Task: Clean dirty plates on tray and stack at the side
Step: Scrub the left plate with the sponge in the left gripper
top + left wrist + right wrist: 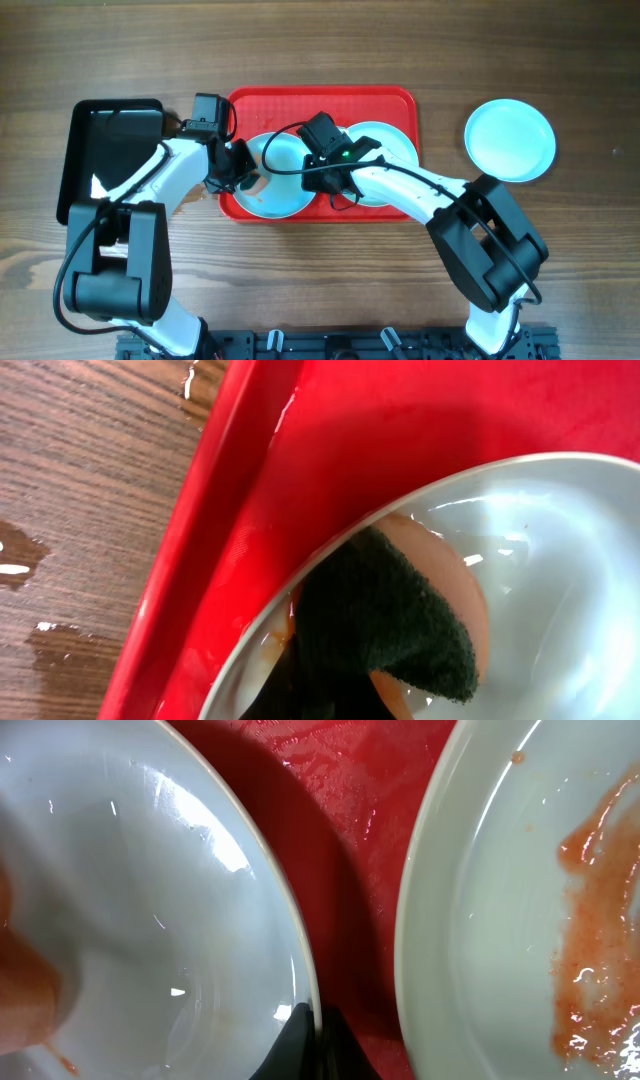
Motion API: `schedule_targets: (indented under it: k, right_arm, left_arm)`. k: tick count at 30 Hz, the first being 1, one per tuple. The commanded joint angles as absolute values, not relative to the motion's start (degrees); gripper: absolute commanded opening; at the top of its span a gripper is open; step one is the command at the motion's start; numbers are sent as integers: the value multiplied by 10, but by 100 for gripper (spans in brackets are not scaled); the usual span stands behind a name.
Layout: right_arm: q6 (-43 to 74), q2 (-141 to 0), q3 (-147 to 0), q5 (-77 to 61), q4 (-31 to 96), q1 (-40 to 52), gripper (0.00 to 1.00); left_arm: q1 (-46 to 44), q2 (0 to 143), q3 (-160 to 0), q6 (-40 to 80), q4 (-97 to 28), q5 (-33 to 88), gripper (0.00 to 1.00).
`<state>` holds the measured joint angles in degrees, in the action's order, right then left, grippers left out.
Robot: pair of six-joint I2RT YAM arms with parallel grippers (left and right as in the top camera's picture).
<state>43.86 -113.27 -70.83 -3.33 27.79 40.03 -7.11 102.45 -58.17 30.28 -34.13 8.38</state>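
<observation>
The red tray (320,100) lay at the middle of the wooden tabletop (300,50), its floor glossy with water. Two pale blue round plates sat inside it, close together but not touching, with a strip of wet red showing between them.

The first plate (285,200) lay toward the tray's 7 o'clock. It was shallow and shiny, with wet glints across its bowl and a pale orange film toward its 9 o'clock side. The left gripper (240,175) came in from 9 o'clock, pressed together on an orange sponge with a dark green scouring side that lay tilted just inside the rim. The right gripper (325,180) reached in from 5 o'clock and pinched the same plate's rim at its 3 o'clock edge; the right wrist view showed its black tips (312,1045) closed over the lip.

The second plate (390,145) lay toward the tray's 3 o'clock, partly under the right arm. Its surface carried grainy orange smears and a small orange speck near the rim.

The third plate (509,140) rested on the tabletop well outside the tray at 3 o'clock, looking spotless. A black tray (110,125) stood at 9 o'clock, and water drops marked the wood beside the red tray's rim.
</observation>
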Motion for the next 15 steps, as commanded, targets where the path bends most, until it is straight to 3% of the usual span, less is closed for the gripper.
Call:
schedule_targets:
  k: [1, 15]
  right_arm:
    - [439, -1145, -704, -8, 294, 398, 4]
    - [441, -1145, -704, -9, 292, 398, 4]
  left_arm:
    - [-55, 1030, -562, 302, -374, 37, 4]
    - [-123, 941, -562, 305, -355, 106, 4]
